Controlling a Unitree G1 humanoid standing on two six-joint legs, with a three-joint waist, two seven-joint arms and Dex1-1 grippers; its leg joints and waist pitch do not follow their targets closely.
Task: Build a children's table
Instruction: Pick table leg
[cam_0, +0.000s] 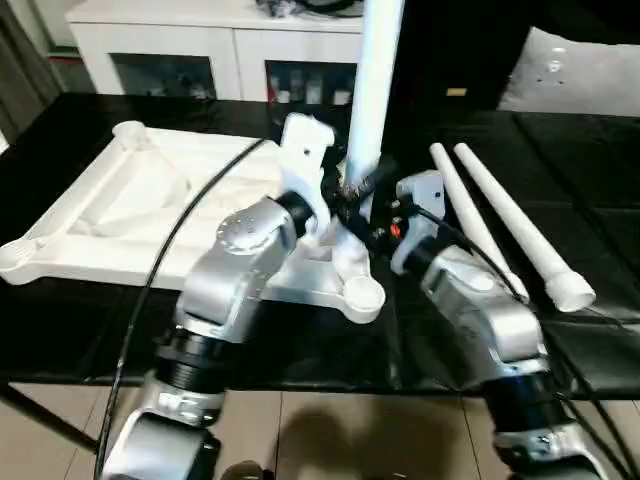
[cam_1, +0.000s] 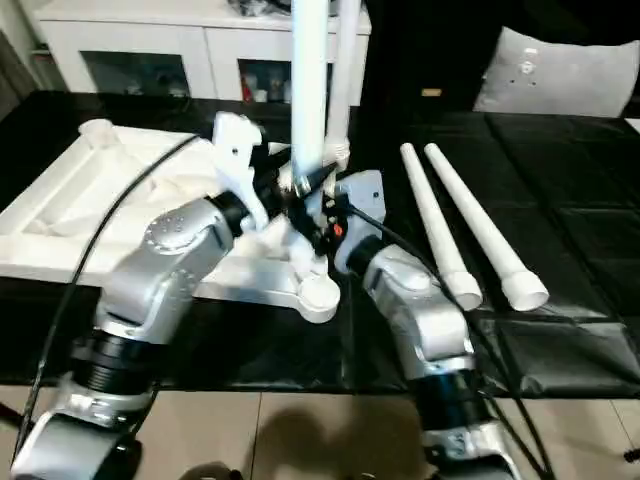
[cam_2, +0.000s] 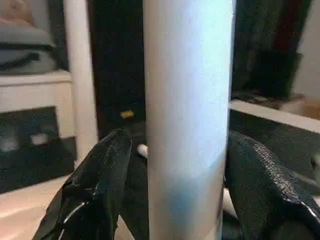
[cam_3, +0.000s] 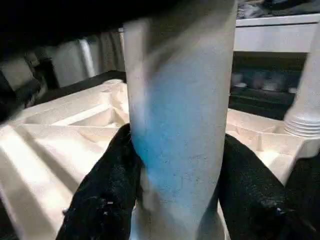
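Right pincer (cam_3: 178, 135) clamped on the lower part of an upright leg (cam_0: 375, 80), black fingers (cam_3: 100, 200) pressed to both sides of the white tube. Left pincer (cam_2: 181, 134) part open around the same leg, one finger on each side, close to the right one. Both forearms meeting over the right-hand part of the tabletop (cam_0: 130, 200).

Tabletop lying upside down on the black counter (cam_0: 580, 170), ribbed underside up, round sockets at the corners. Near right socket (cam_0: 362, 295) open and unfilled, just in front of the held leg's foot. Behind the held leg, a second leg (cam_1: 345, 80) upright at the far right of the tabletop, seemingly already planted. Two spare legs (cam_0: 470, 215) (cam_0: 515, 235) flat on the counter to the right, side by side, flared ends toward the robot. White cabinet (cam_0: 170, 30) behind the counter, no part of the job.

Step in hand, judging by this: fitting a leg, probably the second of four. Cannot tell whether its lower end sits over a socket or merely over the ribs, since the pincers hide it.

Next move calls for: holding the tube plumb, centring its end on the open socket, then pressing straight down with both arms together so the tabletop stays put.
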